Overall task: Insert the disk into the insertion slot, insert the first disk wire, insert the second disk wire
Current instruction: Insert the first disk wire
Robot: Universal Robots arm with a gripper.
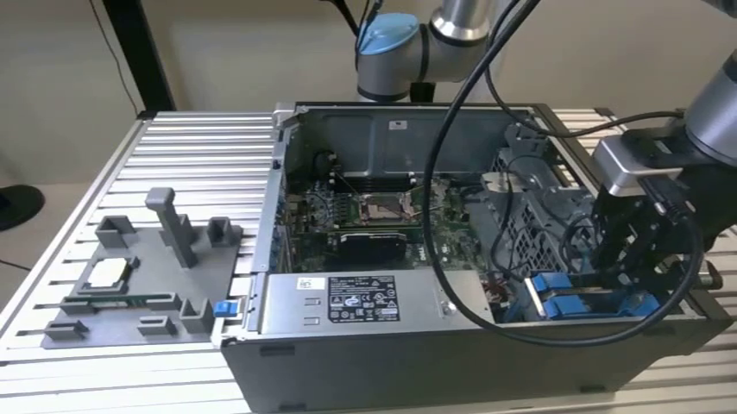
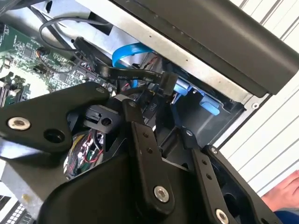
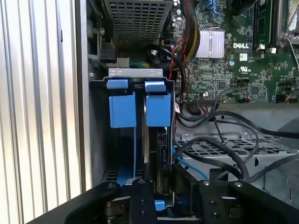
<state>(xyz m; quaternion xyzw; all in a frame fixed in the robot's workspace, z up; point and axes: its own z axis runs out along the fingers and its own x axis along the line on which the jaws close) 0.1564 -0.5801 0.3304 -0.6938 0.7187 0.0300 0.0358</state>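
The insertion slot [image 3: 96,140] was dull grey metal lined with smooth blue plastic tabs [image 3: 122,111]; the surface [image 3: 37,116] was ribbed, satin-finished metal.

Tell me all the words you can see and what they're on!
Box label: print too small to read.
Circuit board: a white logo and tiny codes, not read out.
Black cable: white letters, too blurred to read.

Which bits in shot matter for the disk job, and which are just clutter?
Job: insertion slot, black connector cable, blue cable.
Lying about: grey fixture tray, power-supply box, perforated cage.
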